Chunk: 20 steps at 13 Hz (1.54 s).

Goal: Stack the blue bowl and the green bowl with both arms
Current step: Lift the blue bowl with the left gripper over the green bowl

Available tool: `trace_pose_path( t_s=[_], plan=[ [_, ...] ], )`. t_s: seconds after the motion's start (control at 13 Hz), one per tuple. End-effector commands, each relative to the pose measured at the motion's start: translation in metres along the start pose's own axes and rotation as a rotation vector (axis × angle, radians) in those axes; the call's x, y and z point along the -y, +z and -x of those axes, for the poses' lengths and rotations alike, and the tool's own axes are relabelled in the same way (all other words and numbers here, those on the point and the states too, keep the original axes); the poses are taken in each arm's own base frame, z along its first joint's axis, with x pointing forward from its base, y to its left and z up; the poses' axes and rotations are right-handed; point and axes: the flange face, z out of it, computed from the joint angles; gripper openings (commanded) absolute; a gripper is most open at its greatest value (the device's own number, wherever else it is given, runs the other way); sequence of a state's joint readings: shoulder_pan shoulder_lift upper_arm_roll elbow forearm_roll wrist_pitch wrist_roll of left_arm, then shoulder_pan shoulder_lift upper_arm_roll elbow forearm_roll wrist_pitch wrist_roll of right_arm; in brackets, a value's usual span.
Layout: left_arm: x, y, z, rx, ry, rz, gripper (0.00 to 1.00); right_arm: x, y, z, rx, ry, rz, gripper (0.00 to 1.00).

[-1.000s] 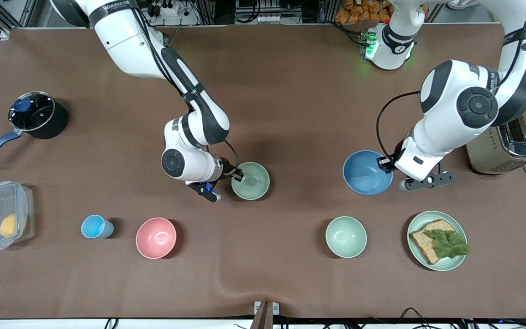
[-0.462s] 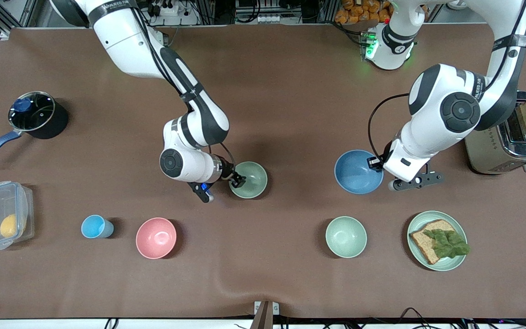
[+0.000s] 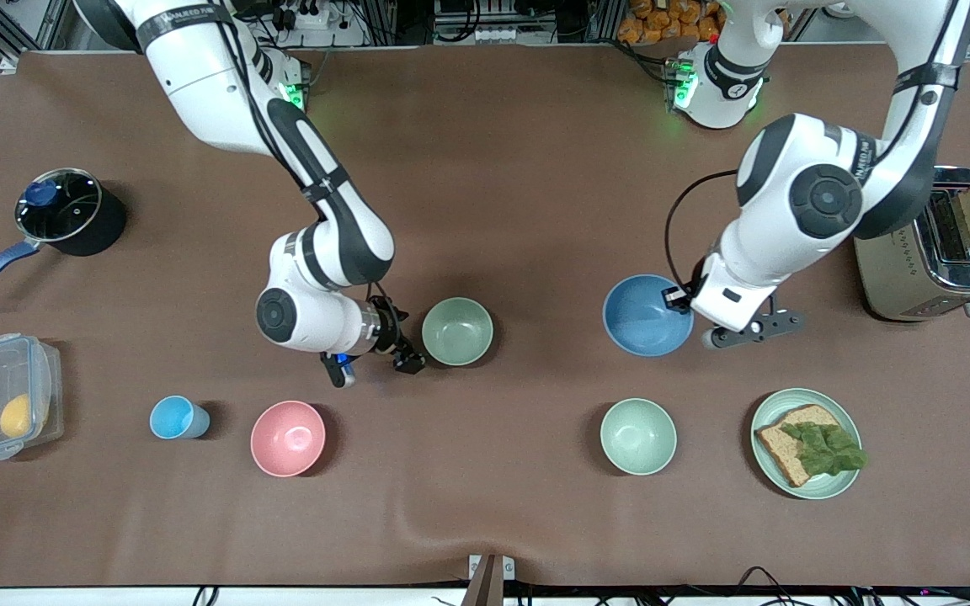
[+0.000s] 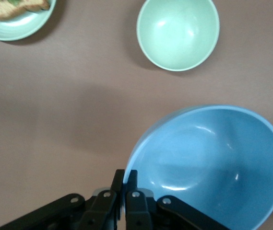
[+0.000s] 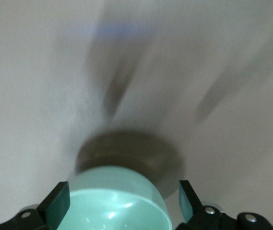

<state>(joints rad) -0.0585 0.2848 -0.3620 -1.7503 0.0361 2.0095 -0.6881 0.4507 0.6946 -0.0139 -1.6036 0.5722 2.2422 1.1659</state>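
The sage-green bowl sits upright on the brown table near its middle. My right gripper is open and empty, just beside the bowl toward the right arm's end, apart from its rim. In the right wrist view the bowl shows between the spread fingers of that gripper. My left gripper is shut on the rim of the blue bowl and holds it tilted above the table. In the left wrist view the gripper pinches the blue bowl's rim.
A pale mint bowl and a green plate with a sandwich lie nearer the front camera than the blue bowl. A pink bowl, light-blue cup, plastic box, pot and toaster stand around.
My right gripper let go of the green bowl's rim and drew back toward the right arm's end. My left gripper carried the blue bowl a little toward the green bowl.
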Motion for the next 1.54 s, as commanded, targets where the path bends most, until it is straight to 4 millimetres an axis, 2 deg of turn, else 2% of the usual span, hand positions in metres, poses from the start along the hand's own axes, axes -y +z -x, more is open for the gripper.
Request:
trace_pose_path(
  t_s=[0.0, 0.15, 0.31, 0.54, 0.62, 0.69, 0.77, 0.92, 1.08, 1.15, 1.46],
  plan=[
    [-0.057, 0.012, 0.008, 0.032, -0.083, 0.03, 0.0, 0.0, -0.017, -0.016, 0.013, 0.035, -0.009, 1.0],
    [-0.085, 0.029, 0.015, 0.043, -0.126, 0.039, 0.0, -0.004, -0.022, -0.035, -0.013, 0.04, -0.001, 1.0],
    [-0.104, 0.037, 0.018, 0.048, -0.149, 0.052, 0.0, -0.003, -0.015, -0.023, -0.031, 0.019, 0.012, 1.0],
    [-0.127, 0.056, 0.029, 0.036, -0.193, 0.086, 0.0, 0.0, -0.015, -0.023, -0.047, 0.038, -0.022, 1.0],
    [-0.135, 0.061, 0.032, 0.029, -0.213, 0.104, 0.0, 0.001, -0.009, -0.016, -0.058, 0.061, -0.041, 1.0],
    [-0.143, 0.068, 0.035, 0.023, -0.232, 0.121, 0.0, 0.002, -0.001, 0.0, -0.07, 0.082, -0.06, 1.0],
    [-0.151, 0.075, 0.039, 0.018, -0.25, 0.139, 0.0, -0.003, 0.009, 0.002, -0.085, 0.092, -0.067, 1.0],
    [-0.168, 0.092, 0.047, 0.007, -0.277, 0.18, 0.0, -0.006, 0.012, 0.0, -0.096, 0.111, -0.083, 1.0],
    [-0.18, 0.1, 0.044, 0.001, -0.321, 0.224, 0.0, -0.005, 0.016, 0.009, -0.104, 0.128, -0.102, 1.0],
    [-0.19, 0.101, 0.048, 0.003, -0.321, 0.233, 0.0, -0.008, 0.02, 0.007, -0.11, 0.137, -0.103, 1.0],
    [-0.205, 0.114, 0.055, -0.004, -0.324, 0.256, 0.0, -0.011, 0.028, 0.017, -0.109, 0.123, -0.086, 1.0]
  ],
)
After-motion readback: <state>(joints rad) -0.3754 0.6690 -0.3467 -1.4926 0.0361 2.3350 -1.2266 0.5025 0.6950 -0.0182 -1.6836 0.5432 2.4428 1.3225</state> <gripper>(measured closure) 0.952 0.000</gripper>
